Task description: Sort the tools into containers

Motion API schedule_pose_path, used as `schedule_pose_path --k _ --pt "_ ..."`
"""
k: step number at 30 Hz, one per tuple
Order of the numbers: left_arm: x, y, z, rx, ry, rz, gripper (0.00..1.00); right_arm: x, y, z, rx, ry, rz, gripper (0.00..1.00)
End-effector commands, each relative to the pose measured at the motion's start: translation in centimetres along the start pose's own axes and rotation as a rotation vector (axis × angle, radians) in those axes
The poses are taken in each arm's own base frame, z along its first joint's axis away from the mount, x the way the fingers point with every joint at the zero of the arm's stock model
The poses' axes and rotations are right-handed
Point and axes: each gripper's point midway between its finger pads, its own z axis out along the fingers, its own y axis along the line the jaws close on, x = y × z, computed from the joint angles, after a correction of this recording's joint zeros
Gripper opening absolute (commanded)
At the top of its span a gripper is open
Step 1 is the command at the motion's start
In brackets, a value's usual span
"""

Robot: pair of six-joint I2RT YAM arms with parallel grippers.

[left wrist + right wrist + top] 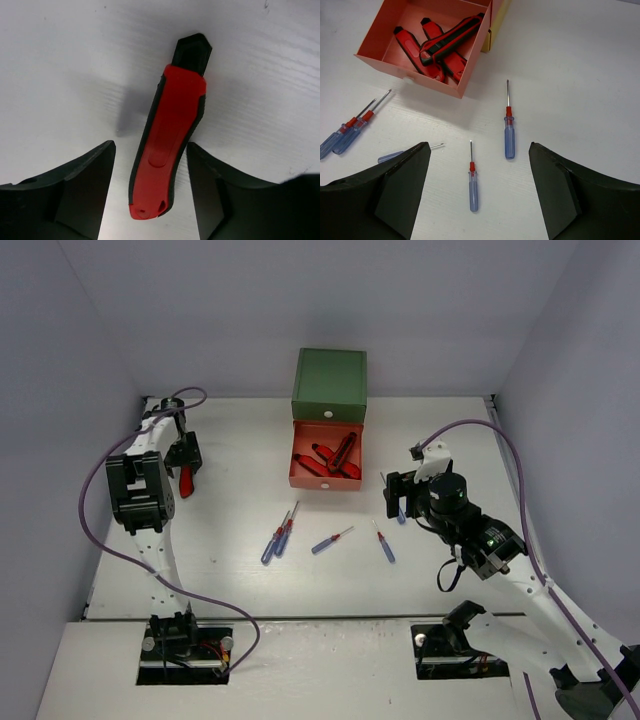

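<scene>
The main risk is sitting at the left gripper point(151, 150): its jaws are standing apart on either side of the red box cutter point(170, 130), not yet clamping it, and the tool is lying slanted on the table point(230, 440), hugging one finger point(220, 195) while a clear gap is showing at the other. A squeeze from here is likely to be pushing the handle sideways first, so it may be swivelling or skating out instead of seating squarely. The fingers are also bracketing the butt end, with the black nose reaching well beyond them, so a lift could be leaving the nose drooping or slipping free. A further worry is the open orange-red drawer point(305, 480) under the green drawer point(330, 380): it is already holding several red cutters, one lying across the others, so another could be catching on the rim. The left arm is folding up from its base and reaching to the far-left part of the table, well apart from the drawers, wrist pointing down. The right gripper point(480, 150) is hanging released and empty, just beside the drawer, above two blue-handled screwdrivers point(509, 140), where it could be crowding an approach to the drawer.
</scene>
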Motion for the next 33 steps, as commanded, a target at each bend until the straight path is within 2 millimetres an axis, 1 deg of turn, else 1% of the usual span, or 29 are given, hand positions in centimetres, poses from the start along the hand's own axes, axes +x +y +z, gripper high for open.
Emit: schedule_pose_path --k 1,2,3,6,8,9,10,12,13,14,15,17,20,22,24,25,27,28,29,32,33 --pt "-1.9 -0.1 -1.1 0.081 -0.035 -0.033 0.5 -1.7 -0.5 0.1 0.03 -0.058 0.023 0.78" --pt "-2.0 -0.2 -1.2 0.091 -0.037 -0.037 0.44 -1.8 -0.5 0.0 0.032 -0.06 0.024 0.78" --pt "-2.0 -0.5 -1.4 0.108 -0.038 -0.039 0.36 -1.8 -0.5 0.0 0.032 -0.062 0.025 0.78" --pt "-2.1 -1.0 -2.5 0.143 -0.049 -0.051 0.07 -1.7 -0.5 0.1 0.032 -0.059 0.025 0.78" --pt "-1.8 -1.3 -3.6 0.163 -0.056 -0.083 0.0 -1.7 -0.5 0.1 0.032 -0.058 0.022 0.78" --pt "-2.2 -1.5 -4.8 0.179 -0.08 -0.098 0.0 -1.6 -0.5 0.2 0.033 -0.055 0.022 0.78" --pt "-1.8 -2.2 -5.5 0.204 -0.083 -0.138 0.0 -1.6 -0.5 0.2 0.033 -0.053 0.017 0.78" --pt "-2.2 -3.4 -9.1 0.267 -0.141 -0.204 0.0 -1.8 -0.5 0.3 0.034 -0.054 0.013 0.78" --pt "-2.2 -4.2 -10.6 0.297 -0.158 -0.245 0.0 -1.8 -0.6 0.3 0.036 -0.054 0.009 0.78" --pt "-2.2 -4.8 -12.1 0.314 -0.186 -0.231 0.0 -1.8 -0.5 0.4 0.037 -0.052 0.004 0.78" --pt "-2.1 -5.6 -13.2 0.338 -0.204 -0.26 0.0 -1.9 -0.6 0.5 0.04 -0.05 -0.004 0.78" --pt "-2.0 -8.7 -18.6 0.415 -0.3 -0.244 0.0 -2.0 -0.7 0.7 0.046 -0.046 -0.015 0.78" --pt "-1.0 -13.7 -24.0 0.509 -0.391 -0.198 0.0 -2.2 -0.8 1.0 0.054 -0.044 -0.02 0.78" --pt "-0.9 -16.1 -26.8 0.559 -0.441 -0.176 0.0 -2.2 -0.8 1.2 0.061 -0.041 -0.011 0.77" --pt "-0.1 -19.4 -28.9 0.61 -0.484 -0.148 0.0 -2.1 -0.7 1.4 0.062 -0.035 -0.002 0.77" --pt "0.4 -20.7 -29.5 0.621 -0.502 -0.135 0.0 -2.0 -0.6 1.6 0.055 -0.03 -0.005 0.77" --pt "0.1 -23.4 -30.9 0.68 -0.556 -0.109 0.0 -2.1 -0.4 1.7 0.046 -0.028 -0.007 0.77" --pt "0.1 -24.7 -31.1 0.7 -0.575 -0.092 0.0 -2.2 -0.3 1.7 0.043 -0.029 -0.008 0.77" --pt "0.1 -25.9 -30.7 0.694 -0.582 -0.062 0.0 -2.3 -0.3 1.7 0.042 -0.031 -0.007 0.77" --pt "-0.2 -28.7 -31.2 0.686 -0.66 0.033 0.0 -2.6 -0.3 1.5 0.038 -0.04 -0.007 0.77" --pt "-0.2 -29.6 -30.8 0.687 -0.669 0.051 0.0 -2.6 -0.3 1.5 0.037 -0.042 -0.007 0.77"
